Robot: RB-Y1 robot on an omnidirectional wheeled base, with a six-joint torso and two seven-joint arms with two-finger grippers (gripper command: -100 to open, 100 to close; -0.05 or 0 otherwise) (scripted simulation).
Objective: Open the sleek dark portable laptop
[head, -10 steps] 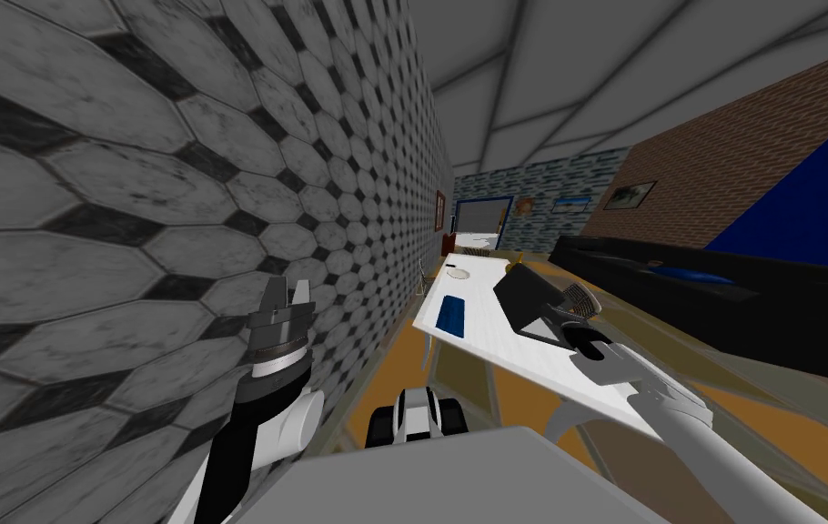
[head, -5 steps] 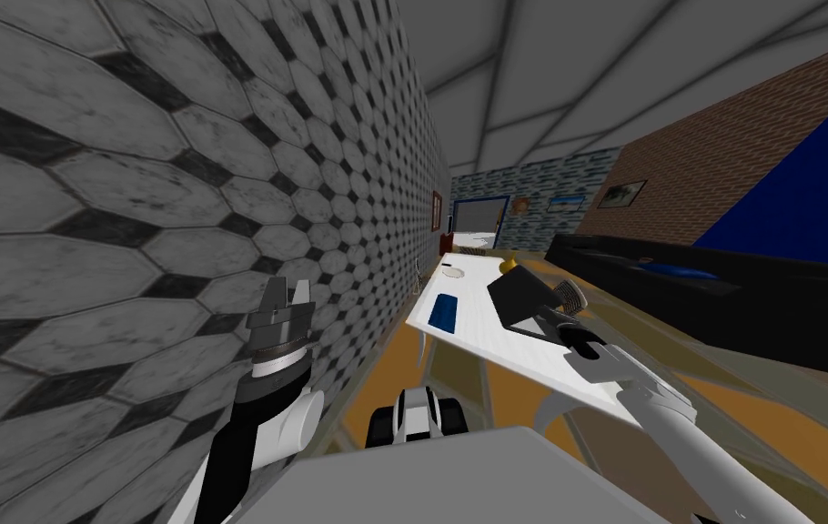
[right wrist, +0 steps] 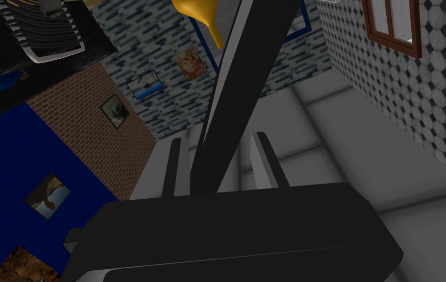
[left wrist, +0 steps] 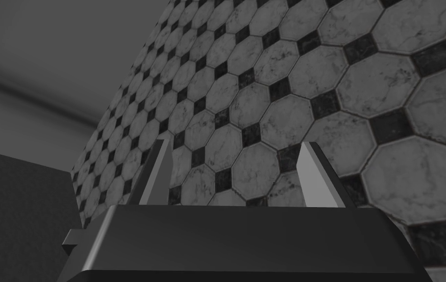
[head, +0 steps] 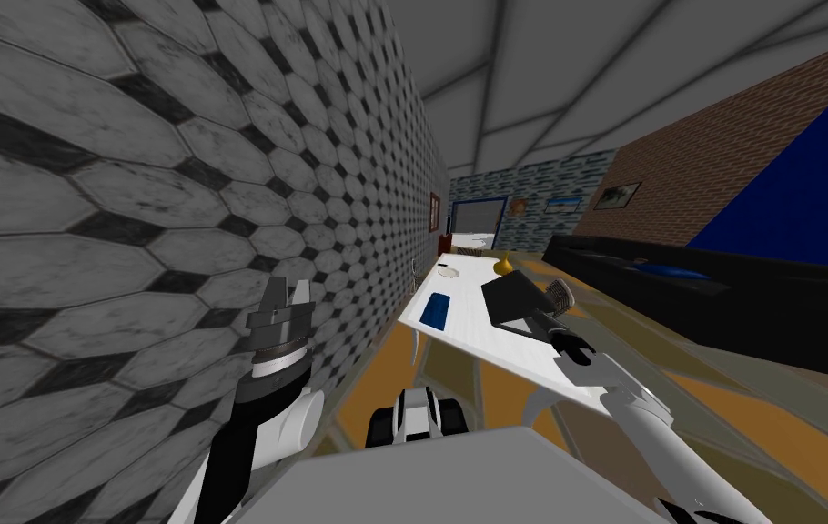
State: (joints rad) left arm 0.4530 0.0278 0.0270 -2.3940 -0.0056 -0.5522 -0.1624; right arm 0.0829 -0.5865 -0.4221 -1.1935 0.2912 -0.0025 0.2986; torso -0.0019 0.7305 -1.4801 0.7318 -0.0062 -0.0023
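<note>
A dark laptop (head: 510, 298) sits on the white table (head: 471, 332), its lid tilted up off the base. My right gripper (head: 546, 322) reaches it from the table's near side. In the right wrist view the fingers (right wrist: 262, 154) stand clear of both faces of the thin dark lid (right wrist: 246, 73), so my right gripper (right wrist: 217, 142) is still open around it. My left gripper (head: 287, 293) is raised beside the tiled wall, and it stands open (left wrist: 236, 149) with nothing between its fingers.
On the table lie a blue flat object (head: 435, 311), a white plate (head: 449, 270) and a yellow vase (head: 501, 265). A grey ribbed object (head: 560, 296) sits just beyond the laptop. A long black sofa (head: 721, 291) runs along the right.
The whole head view has shifted, with the table now slightly farther and to the left. My right arm stretches out more and stays on the laptop lid. The left arm has not moved.
</note>
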